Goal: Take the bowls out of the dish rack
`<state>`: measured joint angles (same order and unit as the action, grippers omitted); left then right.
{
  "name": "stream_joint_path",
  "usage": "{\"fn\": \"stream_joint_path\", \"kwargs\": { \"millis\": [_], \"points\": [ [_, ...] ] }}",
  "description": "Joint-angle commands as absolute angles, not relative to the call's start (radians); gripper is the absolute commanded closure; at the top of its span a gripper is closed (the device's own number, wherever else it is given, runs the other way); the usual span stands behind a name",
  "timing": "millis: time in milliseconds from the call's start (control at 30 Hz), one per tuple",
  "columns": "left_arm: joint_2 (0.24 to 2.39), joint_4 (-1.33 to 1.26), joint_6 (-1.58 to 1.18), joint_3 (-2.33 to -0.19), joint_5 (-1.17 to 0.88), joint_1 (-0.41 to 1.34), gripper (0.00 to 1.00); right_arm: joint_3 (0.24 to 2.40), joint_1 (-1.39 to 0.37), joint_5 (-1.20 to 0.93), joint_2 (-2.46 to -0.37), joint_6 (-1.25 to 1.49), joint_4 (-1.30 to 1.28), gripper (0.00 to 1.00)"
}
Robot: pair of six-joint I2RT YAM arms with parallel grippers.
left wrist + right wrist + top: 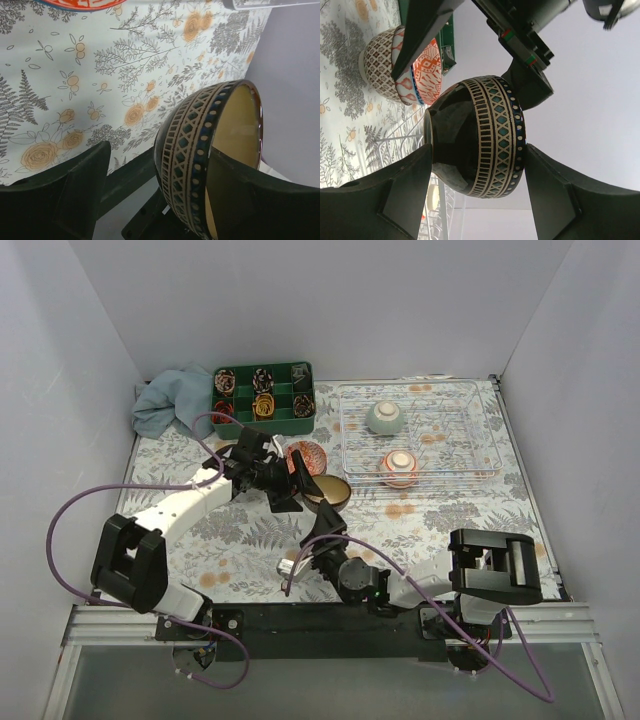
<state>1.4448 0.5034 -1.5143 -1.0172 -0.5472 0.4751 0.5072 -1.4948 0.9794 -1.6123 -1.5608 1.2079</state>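
A dark bowl with a lattice band and yellow inside (328, 492) is tilted just left of the wire dish rack (470, 465). My left gripper (300, 485) is open. In the left wrist view one finger (260, 205) is inside the bowl (185, 150) at its rim, and the other finger (75, 185) is well clear. My right gripper (325, 522) holds the bowl. Its wrist view frames the bowl (480, 150) between the fingers. I cannot tell whether the bowl touches the table. A pale green bowl (385, 417) and a red-and-white bowl (398, 468) sit upside down in the rack.
A red patterned bowl (307, 455) stands nested in a brown lattice bowl (375, 62) on the floral cloth left of the rack. A green compartment tray (262, 400) and a blue cloth (165, 400) lie at the back left. White walls enclose the table.
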Motion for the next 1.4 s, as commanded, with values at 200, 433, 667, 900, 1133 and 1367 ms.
{"fn": "stream_joint_path", "kwargs": {
  "millis": [200, 433, 667, 900, 1133, 1367],
  "points": [
    [1.434, 0.653, -1.424, -1.124, -0.351, 0.506, 0.54, 0.499, -1.509, 1.003, -1.664, -1.657, 1.514, 0.99],
    [1.434, 0.647, -1.411, -1.12, -0.348, 0.509, 0.81, 0.503, -1.512, 1.003, -1.681, -1.68, 1.539, 0.99],
    [1.421, 0.655, -1.396, -1.127, -0.321, 0.511, 1.0, 0.5, -1.517, 1.002, -1.695, -1.687, 1.555, 0.88],
    [1.379, 0.669, -1.371, -1.157, -0.213, 0.511, 1.0, 0.499, -1.522, 1.006, -1.697, -1.694, 1.563, 0.29],
    [1.35, 0.681, -1.355, -1.195, -0.118, 0.511, 1.0, 0.488, -1.534, 1.011, -1.663, -1.597, 1.436, 0.11],
    [1.324, 0.69, -1.341, -1.224, -0.04, 0.511, 1.0, 0.489, -1.539, 1.006, -1.547, -1.385, 1.159, 0.08]
  ]
}}
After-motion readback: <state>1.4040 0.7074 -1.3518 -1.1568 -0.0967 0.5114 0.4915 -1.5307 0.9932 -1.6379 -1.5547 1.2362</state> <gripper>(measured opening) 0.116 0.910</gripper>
